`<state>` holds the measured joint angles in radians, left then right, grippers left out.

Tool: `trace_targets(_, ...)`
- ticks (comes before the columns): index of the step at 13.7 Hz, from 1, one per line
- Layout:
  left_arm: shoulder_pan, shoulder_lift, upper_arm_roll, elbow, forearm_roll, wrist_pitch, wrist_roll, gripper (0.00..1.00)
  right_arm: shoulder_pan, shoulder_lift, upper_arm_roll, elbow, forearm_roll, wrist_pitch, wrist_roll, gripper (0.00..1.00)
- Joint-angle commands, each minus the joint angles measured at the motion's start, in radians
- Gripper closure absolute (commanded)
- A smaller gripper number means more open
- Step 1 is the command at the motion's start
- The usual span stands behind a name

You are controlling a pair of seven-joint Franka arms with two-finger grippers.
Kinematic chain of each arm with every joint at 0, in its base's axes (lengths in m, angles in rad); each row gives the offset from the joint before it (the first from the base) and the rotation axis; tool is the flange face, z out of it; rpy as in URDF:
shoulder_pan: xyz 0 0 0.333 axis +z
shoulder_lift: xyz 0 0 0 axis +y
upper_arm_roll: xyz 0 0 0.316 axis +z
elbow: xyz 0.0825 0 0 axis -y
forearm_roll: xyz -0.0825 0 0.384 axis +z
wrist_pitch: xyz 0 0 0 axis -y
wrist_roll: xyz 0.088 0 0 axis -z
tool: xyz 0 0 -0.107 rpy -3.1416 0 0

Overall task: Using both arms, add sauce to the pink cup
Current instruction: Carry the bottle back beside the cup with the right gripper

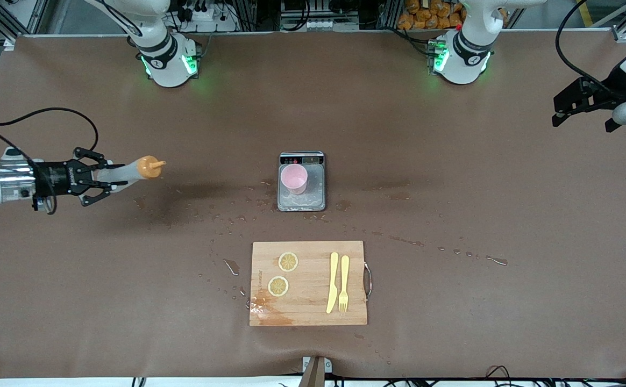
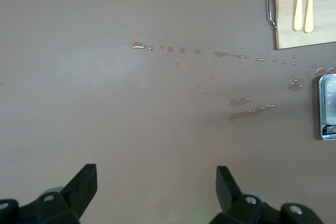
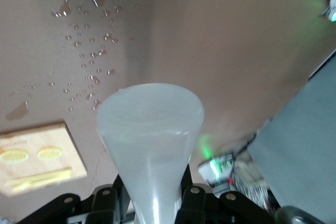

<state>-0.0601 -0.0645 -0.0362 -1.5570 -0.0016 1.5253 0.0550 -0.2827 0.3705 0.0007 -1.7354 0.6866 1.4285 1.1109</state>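
The sauce bottle (image 1: 127, 171), translucent with an orange nozzle cap (image 1: 149, 167), lies sideways in my right gripper (image 1: 107, 176), which is shut on its body. It hangs over bare table toward the right arm's end, with the nozzle pointing toward the middle of the table. In the right wrist view the bottle's narrow end (image 3: 151, 129) fills the space between the fingers. The pink cup (image 1: 294, 178) stands upright on the grey scale tray (image 1: 314, 189) at mid-table. My left gripper (image 1: 582, 119) is open and empty, raised over the left arm's end of the table; it also shows in the left wrist view (image 2: 156, 182).
A wooden cutting board (image 1: 307, 306) lies nearer the front camera than the scale. It holds two lemon slices (image 1: 287, 262), a yellow knife (image 1: 333, 282) and a yellow fork (image 1: 343, 284). Liquid drops and smears (image 1: 232, 267) dot the table around the scale and board.
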Motion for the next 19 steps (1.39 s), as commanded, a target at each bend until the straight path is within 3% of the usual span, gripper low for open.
trace_targets(1,0.006,0.008,0.004,0.025,-0.003,-0.016,0.060,0.00,-0.108,0.089,0.021,0.004,0.120,-0.081,-0.120,0.59)
trace_targets(5,0.005,0.008,0.004,0.025,-0.005,-0.016,0.057,0.00,-0.165,0.189,0.019,0.008,0.183,-0.105,-0.213,0.56)
trace_targets(11,-0.003,0.002,-0.005,0.025,-0.018,-0.017,0.008,0.00,-0.205,0.307,0.018,0.033,0.172,-0.095,-0.354,0.56)
trace_targets(13,-0.004,0.003,-0.014,0.023,-0.018,-0.017,0.008,0.00,-0.217,0.346,0.018,0.033,0.172,-0.095,-0.407,0.51)
trace_targets(19,-0.006,-0.003,-0.057,0.021,-0.020,-0.019,0.000,0.00,-0.228,0.366,0.016,0.036,0.160,-0.083,-0.447,0.51)
